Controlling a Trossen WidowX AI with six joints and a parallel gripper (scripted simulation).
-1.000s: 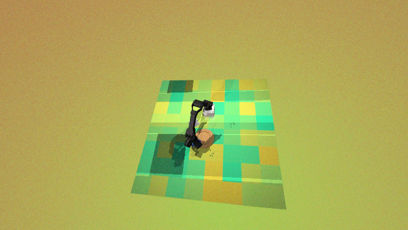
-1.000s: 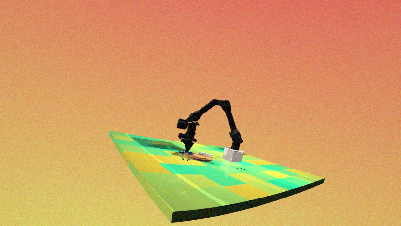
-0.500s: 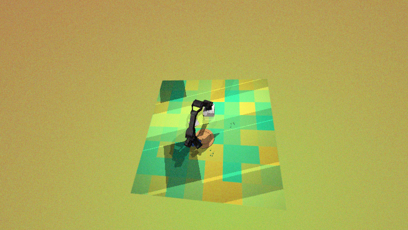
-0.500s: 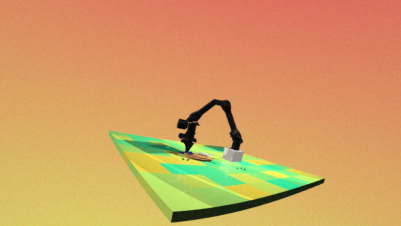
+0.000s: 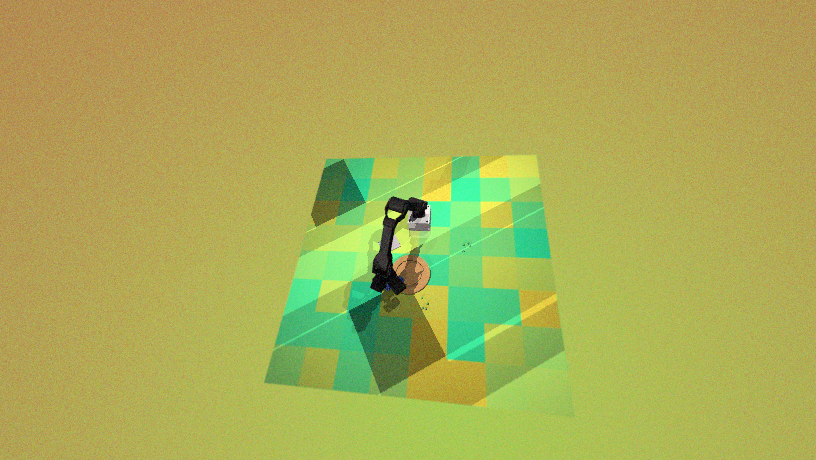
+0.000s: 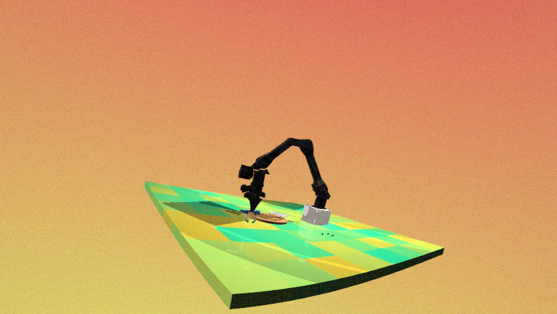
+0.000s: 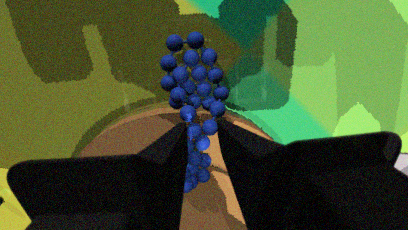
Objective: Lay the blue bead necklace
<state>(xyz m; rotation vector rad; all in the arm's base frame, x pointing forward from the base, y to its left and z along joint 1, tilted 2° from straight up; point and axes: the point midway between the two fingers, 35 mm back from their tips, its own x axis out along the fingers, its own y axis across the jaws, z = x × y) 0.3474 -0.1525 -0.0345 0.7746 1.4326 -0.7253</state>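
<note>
From above, the tool (image 5: 393,287) is seen at the round bead board's (image 5: 416,273) edge. At the wrist, the blue bead necklace (image 7: 196,80) is clamped, bunched — nothing is laid in the groove yet.

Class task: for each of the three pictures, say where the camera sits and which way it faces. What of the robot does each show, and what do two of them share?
Top: high overhead, looking down at the mat; whole arm shows.
Exterior: off to the side, low, looking across; whole arm, grey base.
Wrist: on the arm, looking past the claw, shut on the necklace.
Shared: all show the board.
</note>
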